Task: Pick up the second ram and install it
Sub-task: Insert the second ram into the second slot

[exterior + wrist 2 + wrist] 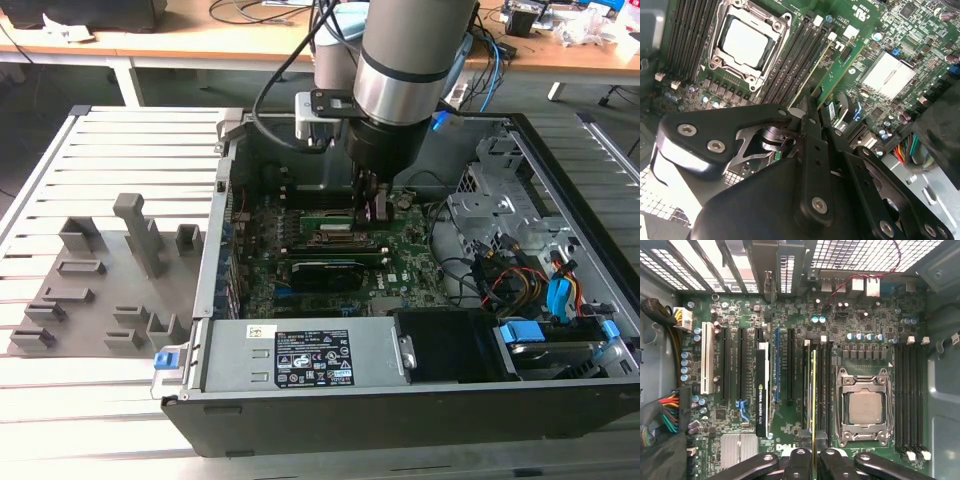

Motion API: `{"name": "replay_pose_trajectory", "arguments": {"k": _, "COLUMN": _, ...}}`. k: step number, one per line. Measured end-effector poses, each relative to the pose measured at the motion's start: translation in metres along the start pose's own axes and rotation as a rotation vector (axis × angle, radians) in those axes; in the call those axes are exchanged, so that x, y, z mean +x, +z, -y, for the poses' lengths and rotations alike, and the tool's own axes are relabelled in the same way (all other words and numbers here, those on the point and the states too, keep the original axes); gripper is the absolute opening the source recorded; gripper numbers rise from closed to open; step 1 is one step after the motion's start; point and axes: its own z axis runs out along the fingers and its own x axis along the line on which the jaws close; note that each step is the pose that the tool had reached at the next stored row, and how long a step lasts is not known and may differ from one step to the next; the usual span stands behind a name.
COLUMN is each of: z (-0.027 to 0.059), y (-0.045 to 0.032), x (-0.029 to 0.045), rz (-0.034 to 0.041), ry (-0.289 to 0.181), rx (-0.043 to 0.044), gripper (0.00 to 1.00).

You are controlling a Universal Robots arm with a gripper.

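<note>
Black gripper (813, 460) fingers are closed on the second ram (813, 390), which I see standing edge-on above the memory slots just beside the CPU socket (865, 407) on the motherboard (790, 305).

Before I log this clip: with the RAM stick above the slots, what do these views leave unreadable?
- How high the second ram is above the slots: first wrist view is edge-on.
- Its lower end: hidden by the fingers.
- Its slot in the exterior view: blocked by the gripper and arm.
- The slot latches: some hidden by the gripper in both wrist views.
</note>
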Motion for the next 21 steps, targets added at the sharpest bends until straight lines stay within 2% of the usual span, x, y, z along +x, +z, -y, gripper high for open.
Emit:
{"name": "replay_pose_trajectory", "arguments": {"k": 2, "z": -0.0013, "y": 0.0017, "x": 0.0002, "rz": 0.0053, "ry": 0.000, "rx": 0.0004, "gripper": 0.14}}
{"name": "replay_pose_trajectory", "arguments": {"k": 3, "z": -0.0015, "y": 0.0029, "x": 0.0002, "rz": 0.0126, "ry": -0.001, "rx": 0.0008, "gripper": 0.14}}
{"name": "replay_pose_trajectory", "arguments": {"k": 11, "z": -0.0042, "y": 0.0096, "x": -0.0149, "rz": 0.0127, "ry": -0.001, "rx": 0.0007, "gripper": 0.14}}
{"name": "replay_pose_trajectory", "arguments": {"k": 21, "z": -0.0039, "y": 0.0218, "x": -0.0143, "rz": 0.0128, "ry": -0.001, "rx": 0.0007, "gripper": 0.14}}
